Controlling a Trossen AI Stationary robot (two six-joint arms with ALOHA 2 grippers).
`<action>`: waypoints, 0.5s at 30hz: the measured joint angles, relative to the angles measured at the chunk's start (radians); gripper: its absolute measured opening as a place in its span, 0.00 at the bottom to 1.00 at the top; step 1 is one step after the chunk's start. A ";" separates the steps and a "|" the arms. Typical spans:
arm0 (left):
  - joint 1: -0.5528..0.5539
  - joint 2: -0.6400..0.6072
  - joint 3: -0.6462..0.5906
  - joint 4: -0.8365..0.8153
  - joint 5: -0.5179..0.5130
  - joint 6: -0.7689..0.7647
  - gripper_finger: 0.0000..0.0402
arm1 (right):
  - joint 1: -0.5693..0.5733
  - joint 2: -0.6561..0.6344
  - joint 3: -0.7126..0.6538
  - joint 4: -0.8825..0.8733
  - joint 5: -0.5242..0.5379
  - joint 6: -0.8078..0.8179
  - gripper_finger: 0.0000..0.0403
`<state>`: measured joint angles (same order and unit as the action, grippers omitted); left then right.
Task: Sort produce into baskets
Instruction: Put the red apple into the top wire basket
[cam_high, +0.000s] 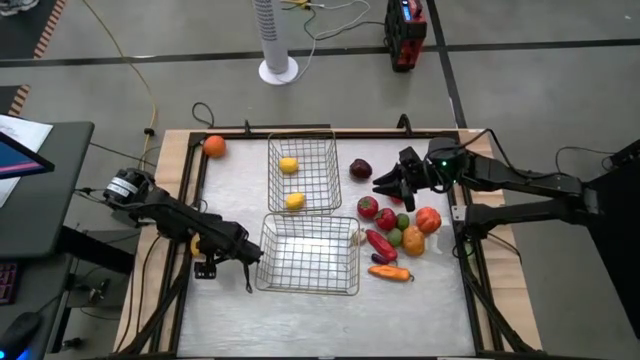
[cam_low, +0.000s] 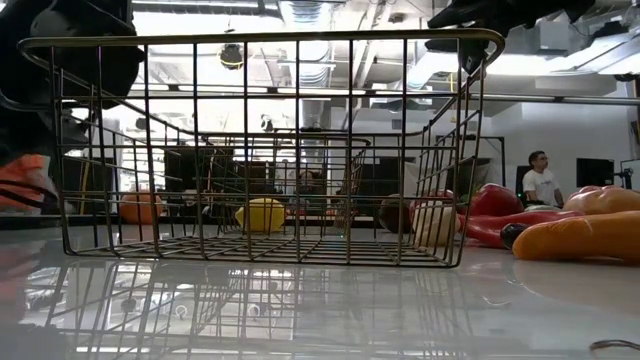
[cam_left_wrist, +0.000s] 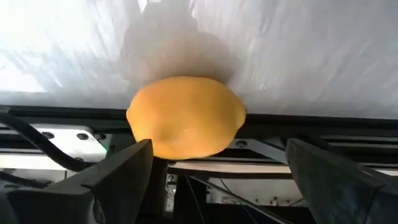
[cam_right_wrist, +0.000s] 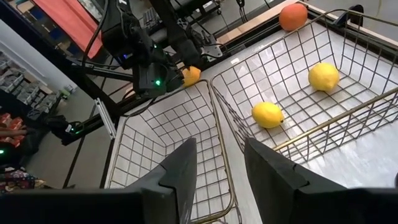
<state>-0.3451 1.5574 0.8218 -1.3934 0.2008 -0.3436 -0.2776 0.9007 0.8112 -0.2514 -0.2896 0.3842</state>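
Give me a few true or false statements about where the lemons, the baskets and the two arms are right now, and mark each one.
1. Two lemons lie in the far basket. True: one lemon and another rest on its mesh floor.
2. The near basket holds a tomato. False: it holds no produce.
3. The left gripper has its jaws open around a yellow lemon at the table's left edge. True.
4. The right gripper carries a carrot. False: its jaws are empty, above the table just right of the far basket.
5. The orange carrot lies on the table right of the near basket. True.
6. The orange fruit sits inside a basket. False: it lies at the table's far left corner.
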 joint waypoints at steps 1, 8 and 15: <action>0.002 0.000 0.004 -0.010 0.004 -0.001 0.88 | -0.001 -0.004 0.003 -0.007 0.000 0.000 0.40; 0.005 -0.045 0.086 -0.046 -0.014 0.023 0.88 | -0.036 -0.012 0.107 -0.188 -0.002 -0.027 0.40; 0.005 -0.127 0.121 -0.002 -0.029 0.007 0.88 | -0.117 -0.033 0.135 -0.287 -0.030 -0.078 0.40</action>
<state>-0.3401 1.4301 0.9424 -1.3954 0.1722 -0.3364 -0.3951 0.8681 0.9466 -0.5388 -0.3197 0.3065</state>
